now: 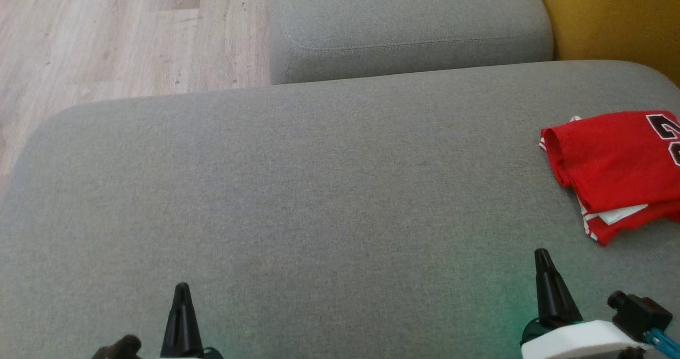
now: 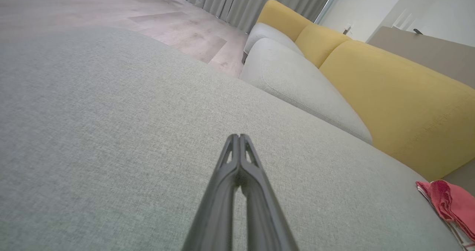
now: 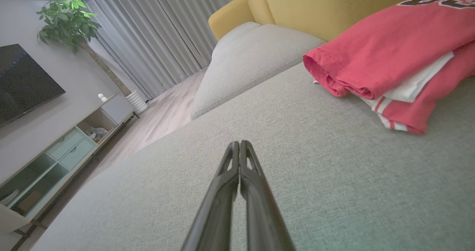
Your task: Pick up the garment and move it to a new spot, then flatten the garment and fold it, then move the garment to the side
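Left gripper (image 1: pixel 181 287) and right gripper (image 1: pixel 541 253), fingers pressed together and empty, hover over the grey cushion (image 1: pixel 319 189); the folded red garment (image 1: pixel 616 168) lies ahead-right of the right fingers, apparently already set aside.

Garment (image 1: pixel 611 162) on cushion (image 1: pixel 319 199), seemingly far right.

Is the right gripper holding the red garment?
No, the right gripper is shut on nothing over the grey cushion, with the folded red garment lying apart from it.
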Tool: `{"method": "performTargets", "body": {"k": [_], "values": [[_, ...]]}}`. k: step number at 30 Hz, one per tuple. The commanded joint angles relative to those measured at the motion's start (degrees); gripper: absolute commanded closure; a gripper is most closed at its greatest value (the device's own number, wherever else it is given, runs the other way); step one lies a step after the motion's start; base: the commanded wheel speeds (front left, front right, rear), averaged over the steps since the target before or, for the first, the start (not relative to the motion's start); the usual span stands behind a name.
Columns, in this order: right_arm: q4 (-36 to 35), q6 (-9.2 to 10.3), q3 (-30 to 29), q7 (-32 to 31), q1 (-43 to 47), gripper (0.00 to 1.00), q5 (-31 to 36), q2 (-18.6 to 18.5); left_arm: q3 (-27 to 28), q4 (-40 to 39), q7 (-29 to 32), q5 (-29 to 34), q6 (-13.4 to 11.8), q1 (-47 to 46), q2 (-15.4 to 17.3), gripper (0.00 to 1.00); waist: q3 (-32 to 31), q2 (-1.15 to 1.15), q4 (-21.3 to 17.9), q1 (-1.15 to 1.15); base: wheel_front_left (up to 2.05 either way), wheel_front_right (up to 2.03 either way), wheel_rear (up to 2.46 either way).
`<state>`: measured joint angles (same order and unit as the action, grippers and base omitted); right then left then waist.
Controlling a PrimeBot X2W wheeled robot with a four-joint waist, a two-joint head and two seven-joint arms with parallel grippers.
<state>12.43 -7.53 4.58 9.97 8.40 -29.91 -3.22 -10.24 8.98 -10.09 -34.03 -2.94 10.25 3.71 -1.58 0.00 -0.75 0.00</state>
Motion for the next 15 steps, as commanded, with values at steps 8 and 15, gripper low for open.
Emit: {"method": "performTargets", "body": {"k": [8, 15], "values": [[-1.37, 0.02, -0.73, -1.52, -3.70, 1.00, -7.09, -1.07, 2.28, -1.04, 1.26, -6.56, 1.38, -3.95, 0.83, 1.00, 0.17, 0.00, 0.07, 0.00, 0.00, 0.00, 0.00], [-1.10, 0.02, -1.39, -2.70, -4.75, 1.00, -12.88, -1.20, 3.33, -0.49, 2.46, -12.00, 2.28, -5.14, 0.95, 1.00, 0.33, 0.00, 0.14, 0.00, 0.00, 0.00, 0.00]]}}
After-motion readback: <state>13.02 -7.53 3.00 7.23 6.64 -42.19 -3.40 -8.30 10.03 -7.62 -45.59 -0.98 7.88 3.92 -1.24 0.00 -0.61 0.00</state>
